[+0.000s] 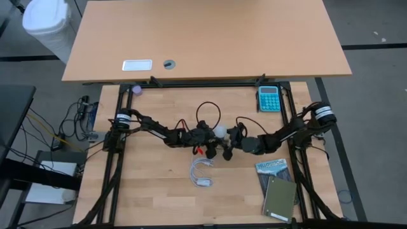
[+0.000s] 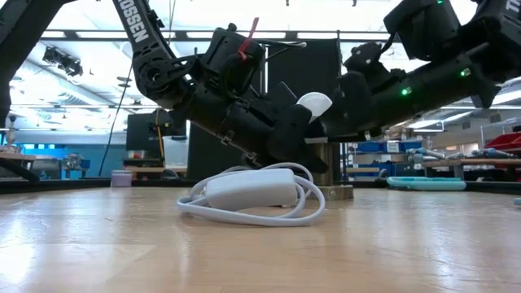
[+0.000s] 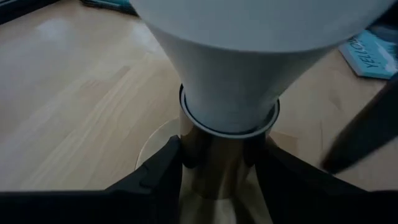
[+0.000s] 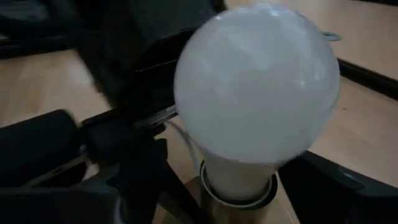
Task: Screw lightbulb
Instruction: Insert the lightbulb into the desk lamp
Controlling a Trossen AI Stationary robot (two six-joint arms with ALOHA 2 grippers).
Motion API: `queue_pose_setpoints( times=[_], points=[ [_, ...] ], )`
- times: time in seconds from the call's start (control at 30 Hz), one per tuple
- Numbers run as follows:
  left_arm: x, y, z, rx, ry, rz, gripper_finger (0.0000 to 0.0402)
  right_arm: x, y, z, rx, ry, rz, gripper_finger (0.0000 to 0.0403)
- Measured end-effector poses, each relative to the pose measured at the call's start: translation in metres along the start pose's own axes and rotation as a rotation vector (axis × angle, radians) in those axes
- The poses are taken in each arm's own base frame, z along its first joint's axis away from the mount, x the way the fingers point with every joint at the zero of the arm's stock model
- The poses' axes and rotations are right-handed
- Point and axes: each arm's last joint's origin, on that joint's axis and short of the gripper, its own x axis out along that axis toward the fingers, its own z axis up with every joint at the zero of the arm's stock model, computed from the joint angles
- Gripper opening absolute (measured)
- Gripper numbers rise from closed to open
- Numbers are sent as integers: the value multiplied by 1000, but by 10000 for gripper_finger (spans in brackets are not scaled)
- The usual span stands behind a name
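The lightbulb (image 3: 249, 56) stands above the left pincer (image 3: 221, 168) (clamping its metal base).

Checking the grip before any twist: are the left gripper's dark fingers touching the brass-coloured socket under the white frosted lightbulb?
Touching. In the left wrist view, both fingers press against the socket's sides beneath the lightbulb, with no gap visible.
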Motion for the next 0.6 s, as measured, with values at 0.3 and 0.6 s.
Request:
queue_pose_setpoints(
  times=[0.3, 0.6],
  points=[
    [0, -5, -1, 70, 21, -128, 188, -12, -47, -2, -110, 70, 295, 339],
    [-1, -8, -1, 156, 29, -262, 188, 1, -69, -2, -122, 14, 579, 309]
  ],
)
